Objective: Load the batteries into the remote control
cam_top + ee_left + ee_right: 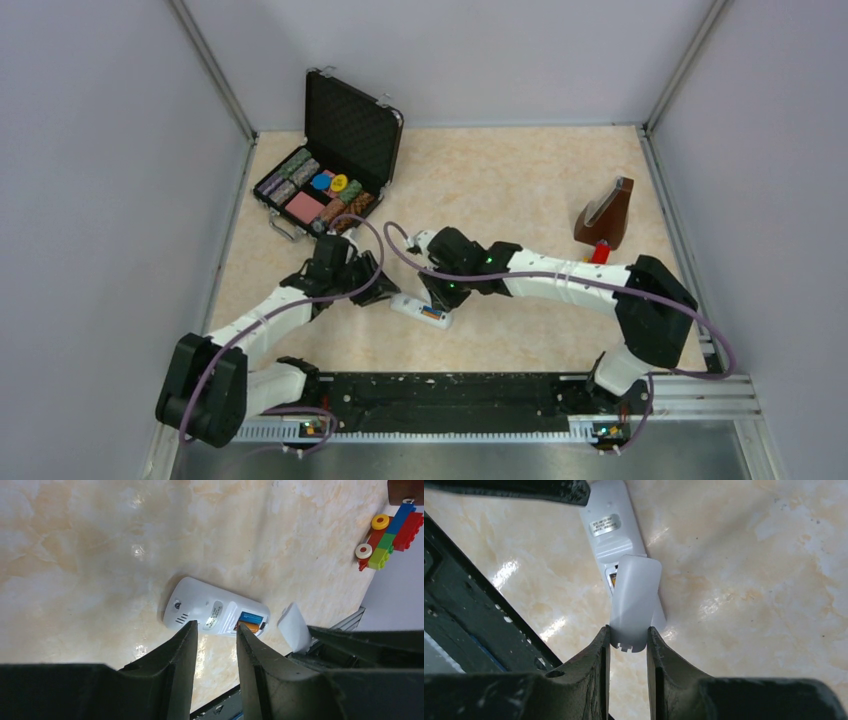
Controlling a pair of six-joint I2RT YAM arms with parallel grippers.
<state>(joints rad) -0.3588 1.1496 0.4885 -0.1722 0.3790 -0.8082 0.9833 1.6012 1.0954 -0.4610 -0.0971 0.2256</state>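
Right claw [628, 631] pinches cover [636, 595] over remote control [610, 527].

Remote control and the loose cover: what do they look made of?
The remote control looks like white moulded plastic, semi-gloss, with soft highlights and a moulded grille. The cover is seemingly the same thin plastic, matte-white, with clip tabs at its edge.

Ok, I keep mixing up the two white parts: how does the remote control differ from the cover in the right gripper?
The remote control lies on the table, back up; the cover is pinched in the right gripper over its open end. The remote is longer; the cover is a short thin plate. The remote carries a label and both batteries; the cover is plain. Both are white, with rounded corners.
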